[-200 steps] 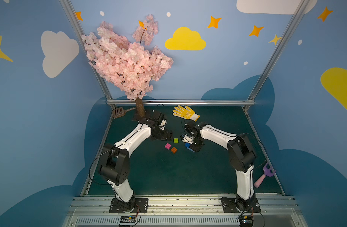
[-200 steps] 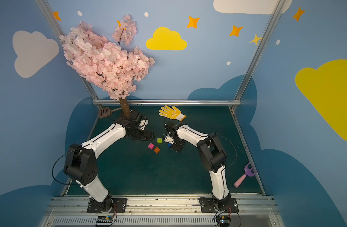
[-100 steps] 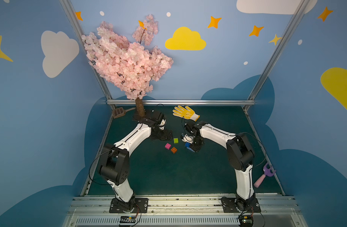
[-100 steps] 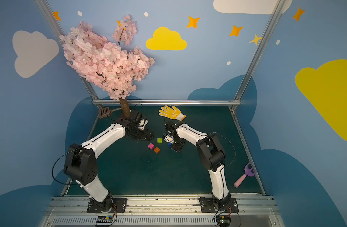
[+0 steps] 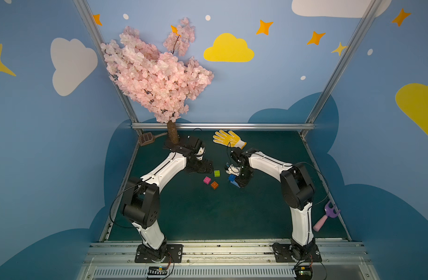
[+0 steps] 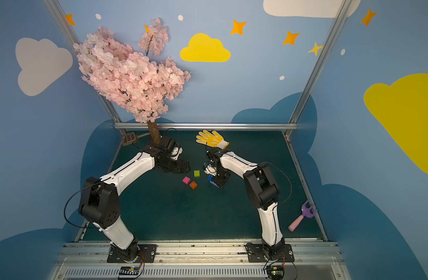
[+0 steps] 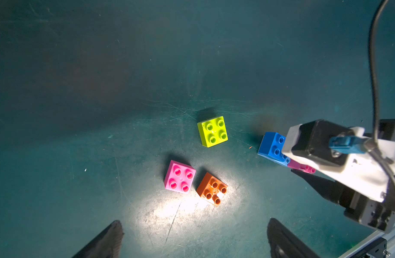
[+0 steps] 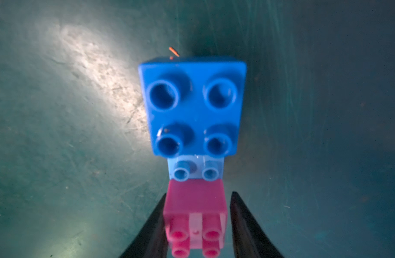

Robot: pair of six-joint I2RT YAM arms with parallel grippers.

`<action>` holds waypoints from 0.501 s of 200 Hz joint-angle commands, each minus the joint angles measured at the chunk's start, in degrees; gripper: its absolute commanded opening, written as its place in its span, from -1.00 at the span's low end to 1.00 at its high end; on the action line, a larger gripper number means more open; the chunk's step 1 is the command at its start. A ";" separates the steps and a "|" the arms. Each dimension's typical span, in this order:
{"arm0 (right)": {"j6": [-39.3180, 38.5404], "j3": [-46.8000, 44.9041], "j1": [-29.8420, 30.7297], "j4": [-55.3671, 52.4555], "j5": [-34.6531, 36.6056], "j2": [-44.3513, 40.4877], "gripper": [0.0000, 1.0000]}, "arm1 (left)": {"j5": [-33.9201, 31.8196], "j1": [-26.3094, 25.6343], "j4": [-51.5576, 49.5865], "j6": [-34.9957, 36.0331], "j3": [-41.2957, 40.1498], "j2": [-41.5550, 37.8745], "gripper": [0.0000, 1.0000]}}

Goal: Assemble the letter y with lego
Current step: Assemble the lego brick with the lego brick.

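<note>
On the table (image 5: 208, 218), the left end effector (image 7: 194, 220) stood wide open near three loose lego bricks: one pink brick (image 7: 179, 176), one orange brick (image 7: 212, 188) and one lime green brick (image 7: 212, 131). Further right lay one joined stack (image 5: 232, 180) of three: a dark blue brick (image 8: 192, 105), a mostly covered light blue brick (image 8: 195, 170) and a second pink brick (image 8: 195, 201). The right end effector (image 8: 198, 194) straddled that pink one with its jaws slightly parted, leaving a gap at one finger. In both top views it hid most of the stack.

In the right wrist view the pink brick (image 8: 195, 207) is blurred and cut by the lower edge, as are the fingers of the right pincer (image 8: 198, 193). In the left wrist view, at right, the wrist camera housing (image 7: 315, 143) hides most of that brick and the light blue brick (image 7: 278, 160). The fingers of the left pincer (image 7: 194, 220) run off the bottom.
</note>
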 commanded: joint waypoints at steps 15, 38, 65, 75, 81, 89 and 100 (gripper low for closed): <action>0.22 0.51 -0.34 -0.41 -1.47 -1.59 -0.04 | 0.03 0.28 -1.09 -0.31 0.93 0.09 1.00; 0.47 1.54 -0.21 0.19 -2.56 -2.06 -0.03 | 0.95 0.30 -0.82 -0.27 0.78 0.27 1.00; 0.33 2.52 0.32 1.61 -2.33 -1.71 -0.01 | 0.85 0.30 -0.74 -0.24 0.76 0.43 1.00; 0.13 3.19 0.36 1.68 -2.39 -1.20 -0.01 | 0.76 0.33 -0.74 -0.24 0.67 0.41 1.00; -0.02 3.57 0.41 1.72 -2.51 -0.83 -0.01 | 0.74 0.35 -0.74 -0.21 0.63 0.45 1.00; -0.13 4.10 0.46 1.72 -2.53 -0.29 0.00 | 0.65 0.28 -0.74 -0.22 0.64 0.44 1.00; -0.17 4.72 0.53 1.78 -2.53 0.32 0.00 | 0.58 0.30 -0.76 -0.14 0.66 0.55 1.00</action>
